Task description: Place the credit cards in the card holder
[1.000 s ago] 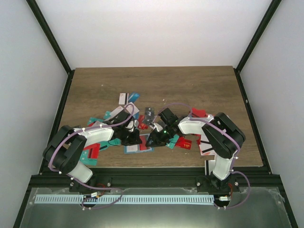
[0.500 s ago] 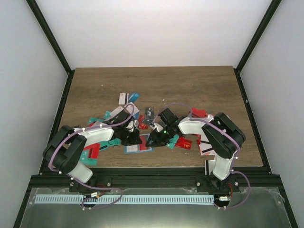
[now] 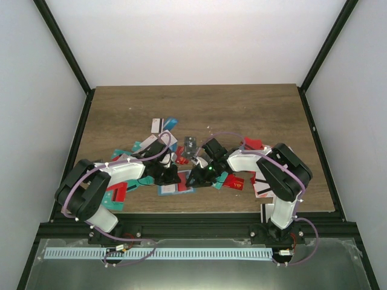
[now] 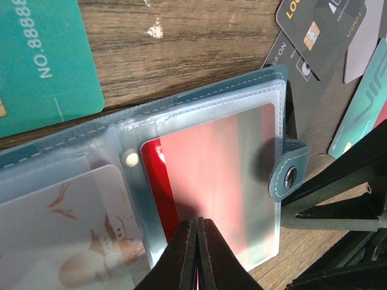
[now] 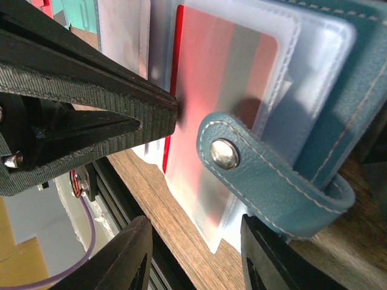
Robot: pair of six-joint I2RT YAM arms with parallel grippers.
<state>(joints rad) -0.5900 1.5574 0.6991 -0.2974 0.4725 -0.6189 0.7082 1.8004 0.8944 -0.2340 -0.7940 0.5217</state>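
Note:
The teal-blue card holder [image 4: 230, 84] lies open on the table, its clear sleeves up and its clasp tab [image 5: 266, 175] at the right. A red card [image 4: 217, 175] sits almost fully inside one sleeve; it also shows in the right wrist view [image 5: 205, 90]. My left gripper [image 4: 197, 226] is shut, its tips pressed against the card's outer edge. My right gripper [image 5: 193, 254] is open, its jaws either side of the holder's corner by the tab. In the top view the left gripper [image 3: 174, 175] and the right gripper [image 3: 195, 177] meet over the holder [image 3: 175, 189].
Loose cards lie around: a teal-green one [image 4: 42, 60] and black ones [image 4: 326, 30] next to the holder, a white one [image 3: 156, 125], a black one [image 3: 190, 144] and red ones [image 3: 253, 144] further off. The table's front edge runs just in front of the holder.

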